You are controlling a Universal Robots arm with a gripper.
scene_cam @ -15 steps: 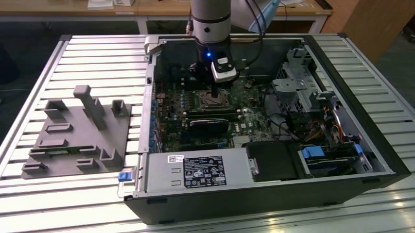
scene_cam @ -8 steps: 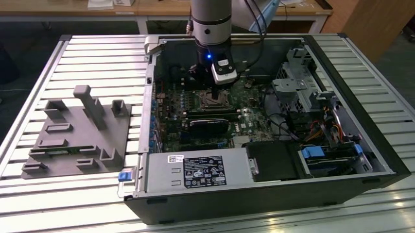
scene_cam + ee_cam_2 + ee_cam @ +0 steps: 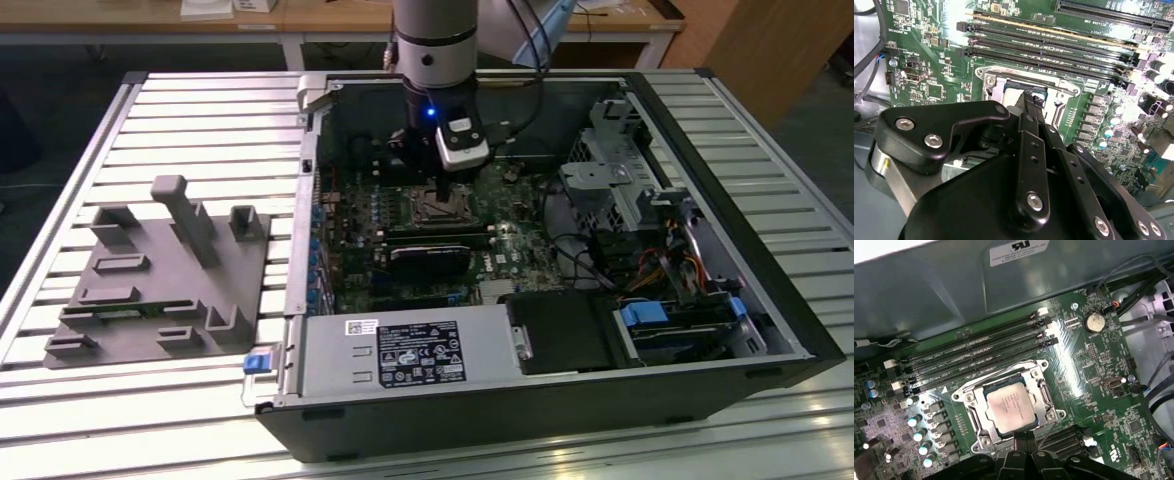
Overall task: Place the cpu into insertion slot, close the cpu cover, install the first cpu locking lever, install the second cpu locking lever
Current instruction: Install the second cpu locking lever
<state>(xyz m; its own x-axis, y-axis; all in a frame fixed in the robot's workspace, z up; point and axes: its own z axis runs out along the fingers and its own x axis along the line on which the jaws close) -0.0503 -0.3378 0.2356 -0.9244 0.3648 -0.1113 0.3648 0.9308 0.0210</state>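
The cpu (image 3: 1010, 405), a pale silver square, lies flat in the insertion slot (image 3: 970, 412) of the green motherboard. The silvery cpu cover (image 3: 1041, 399) lies down around the chip, framing it. My gripper (image 3: 1024, 436) is shut, its two black fingertips pressed together with nothing between them, just at the socket's edge beside the chip. In the second wrist view the gripper (image 3: 1029, 100) points down onto the socket's metal rim (image 3: 999, 75). In the exterior view the gripper (image 3: 442, 192) hangs straight down inside the open computer case, over the socket (image 3: 430, 210).
Long black memory slots (image 3: 979, 360) run beside the socket, with a row of capacitors (image 3: 919, 435) and a coin battery (image 3: 1094, 321) nearby. The case holds a power supply (image 3: 400, 355) and drive cage (image 3: 627, 180). A grey fixture (image 3: 160, 280) sits at the exterior view's left.
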